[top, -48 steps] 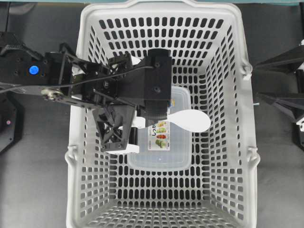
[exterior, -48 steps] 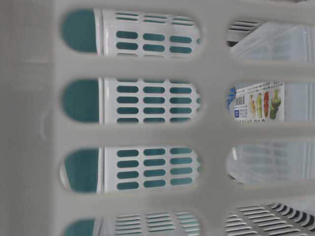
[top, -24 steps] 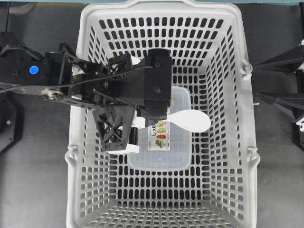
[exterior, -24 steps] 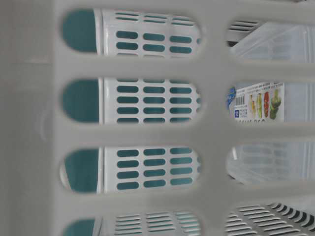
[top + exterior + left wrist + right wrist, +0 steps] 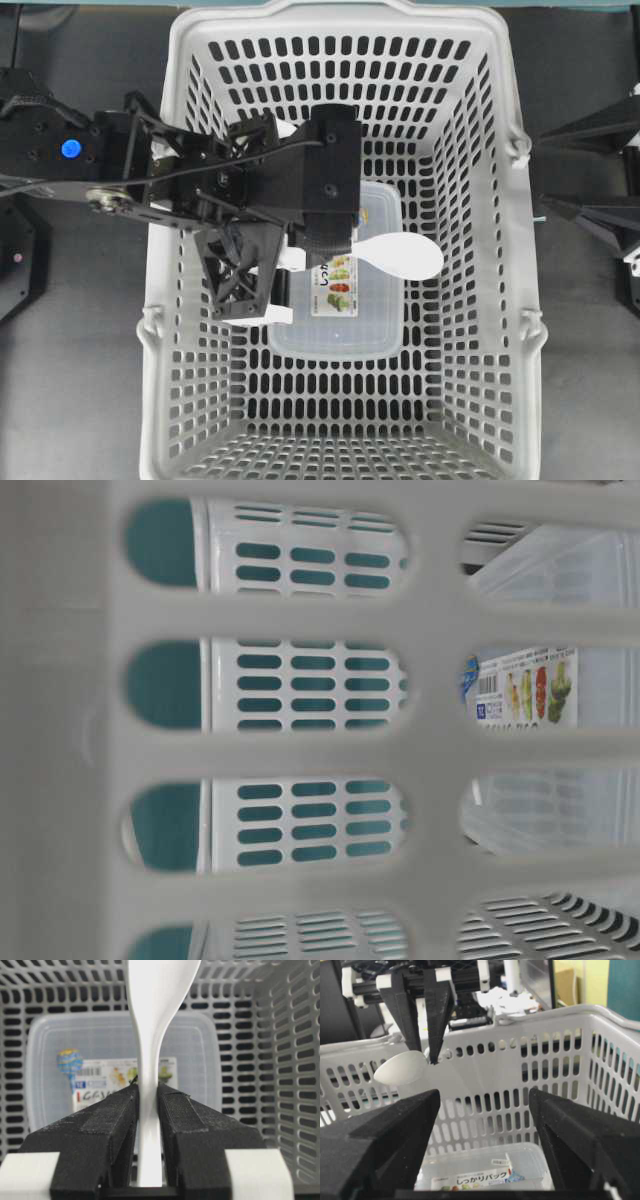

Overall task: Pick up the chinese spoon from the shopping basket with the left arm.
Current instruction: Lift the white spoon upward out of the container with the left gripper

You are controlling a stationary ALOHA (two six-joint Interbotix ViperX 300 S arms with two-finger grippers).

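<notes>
The left gripper (image 5: 149,1110) pinched the handle of the white spoon (image 5: 400,254) between its black fingers (image 5: 112,1125). The spoon hung inside the grey basket (image 5: 500,330), raised above a clear labelled container (image 5: 375,330) on the basket floor. The right gripper (image 5: 485,1125) waited outside the basket, jaws spread wide.

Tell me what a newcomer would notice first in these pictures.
The big light-grey shopping basket fills the overhead view, and the left gripper is shut on the white chinese spoon, held above the basket floor. Beneath the spoon a clear food container with a printed label lies on the floor.
</notes>
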